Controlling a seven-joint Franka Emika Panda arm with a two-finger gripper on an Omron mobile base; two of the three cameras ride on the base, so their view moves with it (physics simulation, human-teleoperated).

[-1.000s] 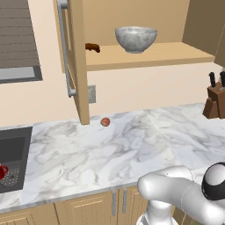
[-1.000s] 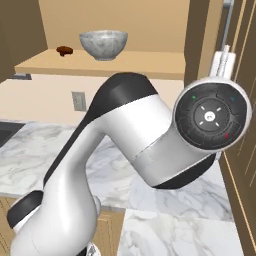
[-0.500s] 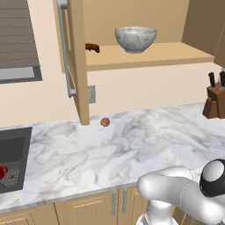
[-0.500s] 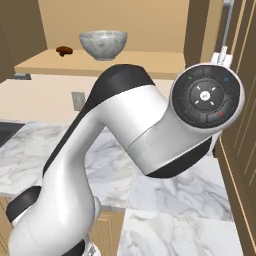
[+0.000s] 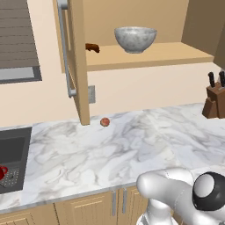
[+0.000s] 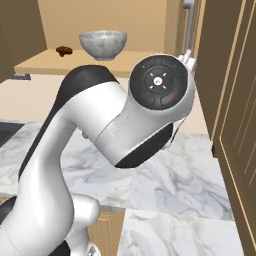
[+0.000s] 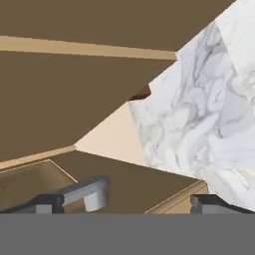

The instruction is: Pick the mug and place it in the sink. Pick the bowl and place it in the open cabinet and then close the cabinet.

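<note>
The marbled grey-white bowl (image 5: 135, 38) (image 6: 103, 44) stands on the wooden shelf of the open cabinet (image 5: 176, 53). The cabinet's left door (image 5: 78, 66) swings out, with its silver bar handle (image 5: 66, 48) facing the room. At the left edge, the red mug (image 5: 2, 172) lies in the black sink (image 5: 15, 151). My gripper (image 7: 130, 203) is open with nothing between its fingers. It hangs close to a brown cabinet door (image 7: 74, 109). One end of a silver handle (image 7: 88, 192) sits just beside one fingertip (image 7: 49, 202).
A small reddish ball (image 5: 104, 122) lies on the marble counter (image 5: 132, 145) near the open door's foot. A knife block (image 5: 215, 101) stands at the right. A small brown thing (image 5: 92, 47) rests on the shelf left of the bowl. The right door (image 6: 227, 100) stands close to my arm.
My arm's wrist has swung, shifting left in the right base view and lower left in the left base view. Bowl, mug and ball have stayed in place. The gripper stays open.
</note>
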